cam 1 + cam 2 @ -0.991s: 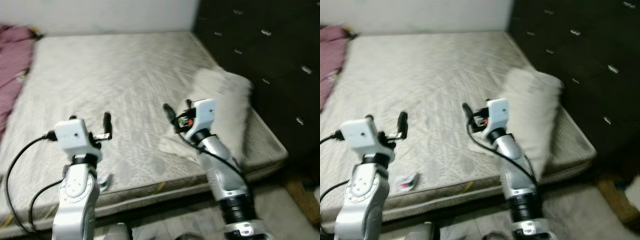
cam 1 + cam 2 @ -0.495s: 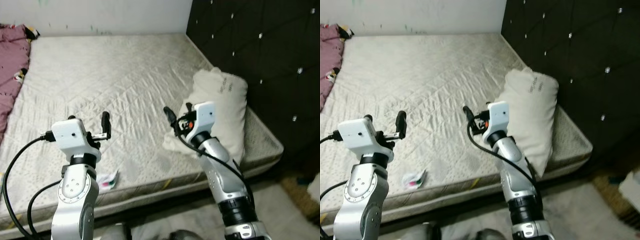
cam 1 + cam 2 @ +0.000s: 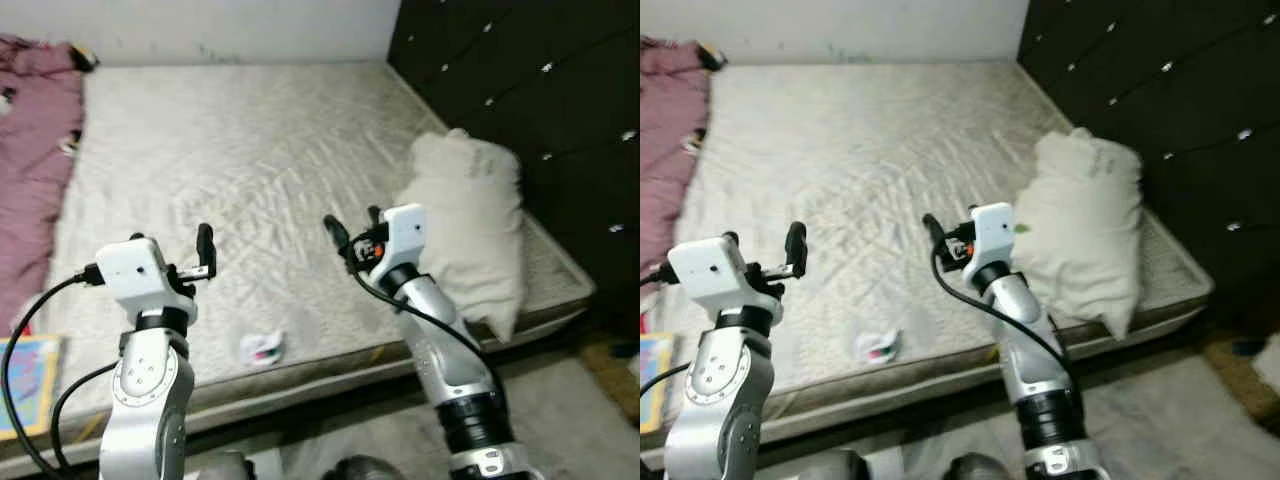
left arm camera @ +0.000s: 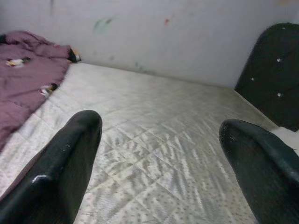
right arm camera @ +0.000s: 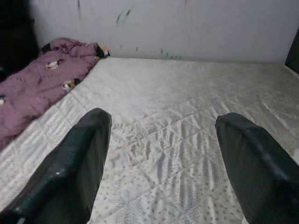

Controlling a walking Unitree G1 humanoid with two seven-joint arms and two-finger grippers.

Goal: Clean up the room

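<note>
- Both the left gripper (image 4: 159, 154) and right gripper (image 5: 161, 154) are held above the mattress (image 3: 250, 150), fingers spread apart, empty
- A crumpled wrapper (image 3: 262, 348) is seen at the near edge, a pillow (image 3: 470, 230) at the right, a purple blanket (image 3: 35, 150) far left

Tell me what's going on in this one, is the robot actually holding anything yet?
Not yet. The robot stands at the edge of a bare mattress, both arms raised over it. The left gripper and right gripper are open and empty. A small crumpled wrapper lies near the mattress's front edge between the arms. A white pillow sits by the dark headboard, and a purple blanket lies on the far left.
</note>
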